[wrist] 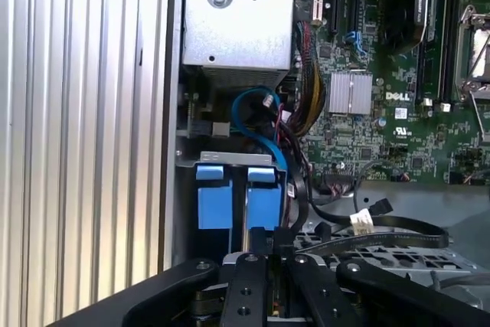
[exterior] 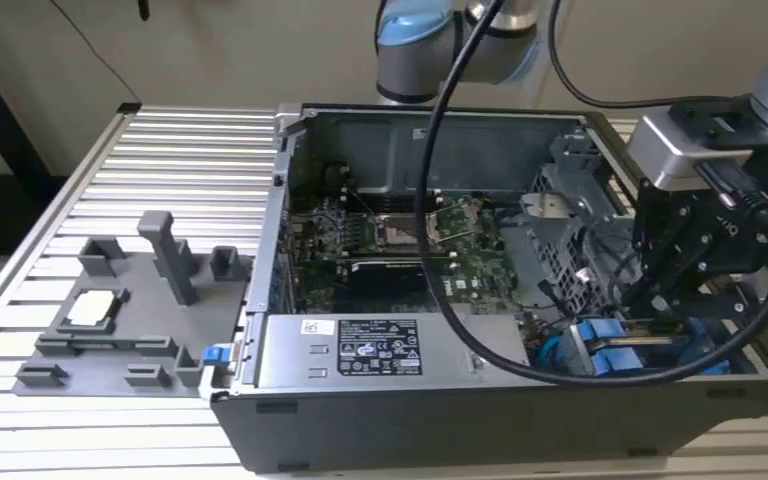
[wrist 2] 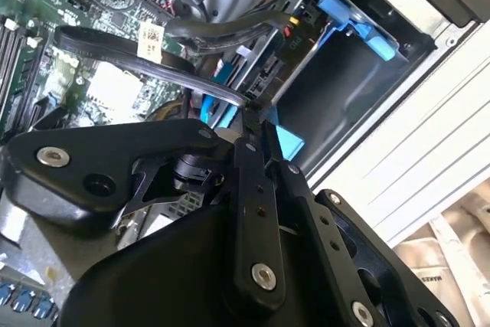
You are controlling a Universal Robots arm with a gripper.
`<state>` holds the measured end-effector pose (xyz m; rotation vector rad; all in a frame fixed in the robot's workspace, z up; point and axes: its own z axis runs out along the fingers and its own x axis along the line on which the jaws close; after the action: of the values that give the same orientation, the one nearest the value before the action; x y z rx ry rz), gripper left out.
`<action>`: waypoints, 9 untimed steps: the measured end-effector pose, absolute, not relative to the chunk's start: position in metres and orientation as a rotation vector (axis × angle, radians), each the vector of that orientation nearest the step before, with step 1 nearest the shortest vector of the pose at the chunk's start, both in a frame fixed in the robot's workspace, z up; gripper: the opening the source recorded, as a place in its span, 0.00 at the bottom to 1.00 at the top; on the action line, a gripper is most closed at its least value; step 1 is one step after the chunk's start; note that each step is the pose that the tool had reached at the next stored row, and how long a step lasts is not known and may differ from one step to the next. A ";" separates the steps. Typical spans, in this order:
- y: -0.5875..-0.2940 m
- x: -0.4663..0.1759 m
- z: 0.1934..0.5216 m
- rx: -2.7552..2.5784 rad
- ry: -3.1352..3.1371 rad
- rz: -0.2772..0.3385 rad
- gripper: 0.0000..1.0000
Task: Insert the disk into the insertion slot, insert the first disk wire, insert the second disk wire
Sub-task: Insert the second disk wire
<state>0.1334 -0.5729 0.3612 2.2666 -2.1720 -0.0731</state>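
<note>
My gripper [exterior: 640,318] is down inside the open PC case, at the front corner on the exterior view's right, over the insertion slot [exterior: 704,365]. Its black fingers are shut on the end of a black disk wire [wrist 2: 153,63] with a white tag, which loops off toward the motherboard. In the first wrist view that wire [wrist: 383,227] ends at the gripper [wrist: 268,244]. Just past the fingertips [wrist 2: 253,112], two bright blue carrier tabs [wrist: 216,198] of the disk sit in the grey bay [wrist: 230,160]. The disk's silver body is hidden.
A grey power-supply box [exterior: 357,350] lies along the case's front wall, beside the bay. The green motherboard [exterior: 398,240] fills the case floor. A blue cable [wrist: 253,109] curls between box and bay. A grey fixture block [exterior: 117,320] stands on the slatted table at the exterior view's left.
</note>
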 end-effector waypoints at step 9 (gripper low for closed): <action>-0.576 0.138 0.360 2.285 -2.187 -0.135 0.16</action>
<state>0.1382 -0.5761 0.3602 2.2845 -2.1873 -0.1351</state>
